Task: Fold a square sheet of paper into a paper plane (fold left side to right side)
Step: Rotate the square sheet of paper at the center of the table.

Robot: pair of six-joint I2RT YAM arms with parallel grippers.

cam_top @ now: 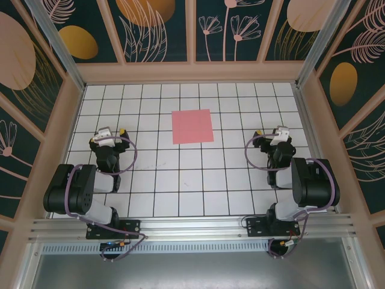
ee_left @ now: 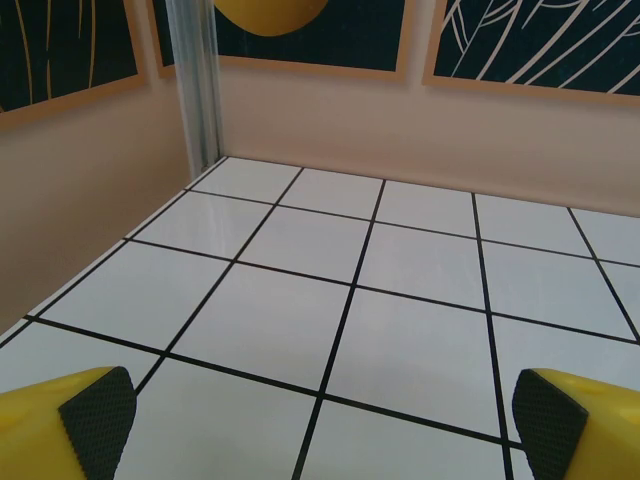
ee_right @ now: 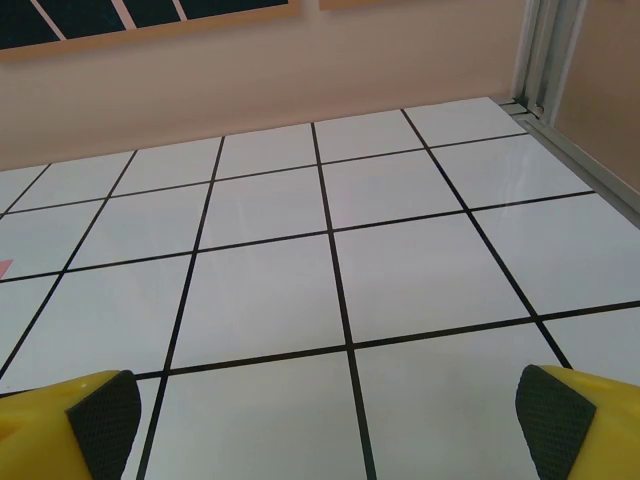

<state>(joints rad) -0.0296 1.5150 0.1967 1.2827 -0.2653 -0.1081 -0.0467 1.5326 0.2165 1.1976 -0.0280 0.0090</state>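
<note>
Desk: white tiled desk (cam_top: 180,180) with a black grid, walled by dark panels (cam_top: 159,27) in peach frames, painted with leaves and flowers. An aluminium rail (cam_top: 192,226) runs along the near edge.
Task item: square sheet of thin salmon-pink paper (cam_top: 192,126), plain, lying flat on the desk in the far half, about midway between left and right. Its edges run nearly along the grid lines, slightly skewed.
Fold state: the sheet is a whole flat square; the left-to-right fold is not yet done.
Left gripper (cam_top: 113,130): to the left of the sheet and a little nearer, well apart from it. Fingers spread wide. In the left wrist view the black ribbed pads (ee_left: 97,410) on yellow fingers sit at the two lower corners, with bare tiles between them.
Right gripper (cam_top: 271,132): to the right of the sheet and a little nearer, well apart from it. Fingers likewise spread wide, pads (ee_right: 552,420) at the lower corners of the right wrist view, bare tiles between.
Sheet in right wrist view: a small pink tip (ee_right: 4,267) at the left edge.
Arms: left arm (cam_top: 78,186) and right arm (cam_top: 307,180), both black, folded back over their bases at the near edge.
Fingertip height: neither gripper touches the desk.
</note>
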